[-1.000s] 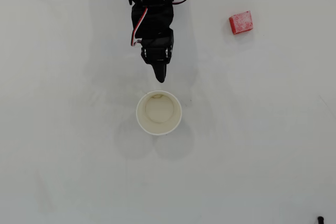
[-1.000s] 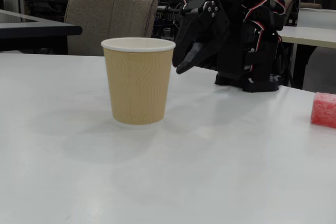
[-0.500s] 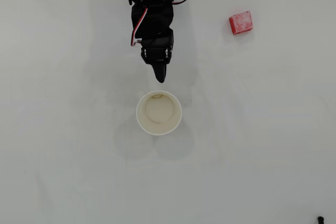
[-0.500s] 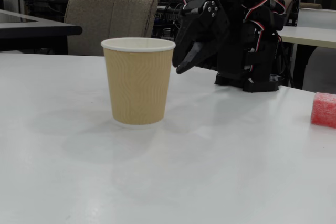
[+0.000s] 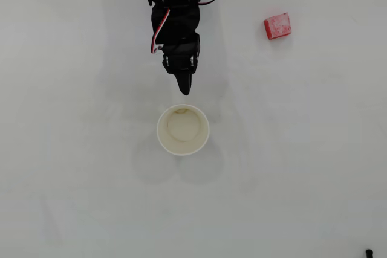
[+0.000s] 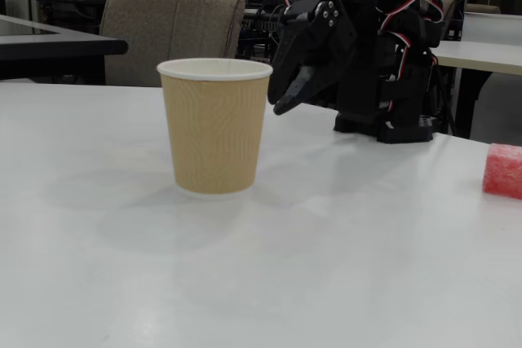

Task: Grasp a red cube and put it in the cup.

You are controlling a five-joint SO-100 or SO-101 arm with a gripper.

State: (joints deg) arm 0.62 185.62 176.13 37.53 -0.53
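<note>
Probably the red cube (image 5: 277,26), lying far right of the cup (image 5: 183,130) on the counter (image 5: 72,179), was light and soft, best pinched across opposite flat faces, while the gripper (image 5: 184,88) kept its fingers together, holding nothing.

White table (image 6: 342,266), padded chair (image 6: 171,34) behind, dim bg desks.

Overhead view: cup (image 5: 183,130) centre, fingers (image 5: 185,89) just above it (together); red cube (image 5: 277,25) upper right
</note>
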